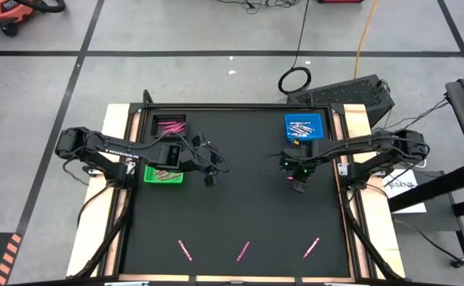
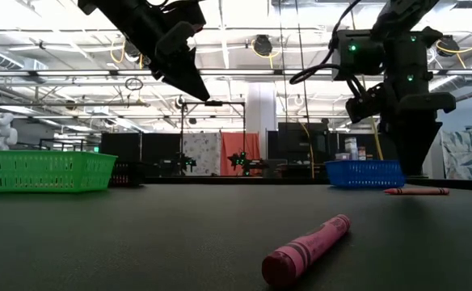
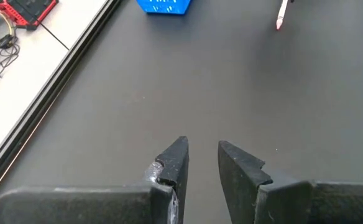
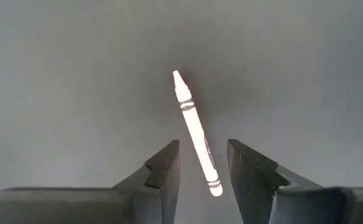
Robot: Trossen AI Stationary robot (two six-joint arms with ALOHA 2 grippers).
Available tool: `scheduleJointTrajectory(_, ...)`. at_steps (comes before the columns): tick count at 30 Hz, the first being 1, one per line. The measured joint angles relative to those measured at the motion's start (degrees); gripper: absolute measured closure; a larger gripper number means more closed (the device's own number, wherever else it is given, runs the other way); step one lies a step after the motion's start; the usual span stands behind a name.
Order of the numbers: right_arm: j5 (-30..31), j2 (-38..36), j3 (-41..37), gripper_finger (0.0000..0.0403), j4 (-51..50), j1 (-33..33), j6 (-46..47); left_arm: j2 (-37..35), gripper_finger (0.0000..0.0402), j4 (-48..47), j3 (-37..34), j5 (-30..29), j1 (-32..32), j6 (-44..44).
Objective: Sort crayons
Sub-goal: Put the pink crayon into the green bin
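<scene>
- Right wrist view: the right pincer stands open over the dark counter, its two fingers on either side of a pale crayon that lies flat and slanted between them; whether a finger touches it I cannot tell.
- High view: the right pincer hangs just in front of the blue tray, which sits at the far right of the counter with pale crayons inside.
- High view: the left pincer hangs right of the green tray, over bare counter; pink crayons lie in that tray.
- Left wrist view: the left pincer is open and holds nothing, with only black counter surface between its fingers; farther off are the blue tray and one pink crayon.
- High view: a dark tray at the far left holds more pink crayons.
- High view: three pink crayons lie loose along the near edge, well apart from both pincers: one left, one middle, one right.
- Low view: the nearest pink crayon lies in the foreground, another rests near the blue tray, and the green tray stands at the left.
- Nothing stands between either pincer and the counter below it.
</scene>
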Motion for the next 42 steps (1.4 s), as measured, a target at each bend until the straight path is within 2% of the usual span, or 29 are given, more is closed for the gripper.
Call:
scheduleJointTrajectory(12, -0.3, 0.4, -3.2, 0.0287, 2.7, 0.1, 1.0, 0.0, 0.0312, -0.1, 0.0, 0.0, 0.0, 0.0)
scheduleJointTrajectory(17, 2.6, 0.4, -4.7, 0.0287, 2.9, 0.1, 1.0, 0.0, 0.0312, -0.1, 0.0, 0.0, 0.0, 0.0)
scheduleJointTrajectory(26, 2.0, 0.3, -7.4, 0.0287, 7.2, 0.1, 2.6, 0.0, 0.0312, -0.1, 0.0, 0.0, 0.0, 0.1)
scheduleJointTrajectory(31, -0.4, 0.1, -9.5, 0.0288, 10.7, -0.1, 4.6, 0.0, 0.0312, -0.1, 0.0, 0.0, 0.0, 0.1)
scheduleJointTrajectory(35, -1.0, 0.2, -9.6, 0.0311, 10.9, -0.1, 4.7, 0.0, 0.0312, -0.1, 0.0, 0.0, 0.0, 0.1)
scheduleJointTrajectory(42, -2.0, 0.2, -9.7, 0.0394, 11.2, -0.1, 4.1, 0.0, 0.0312, -0.1, 0.0, 0.0, 0.0, 0.2)
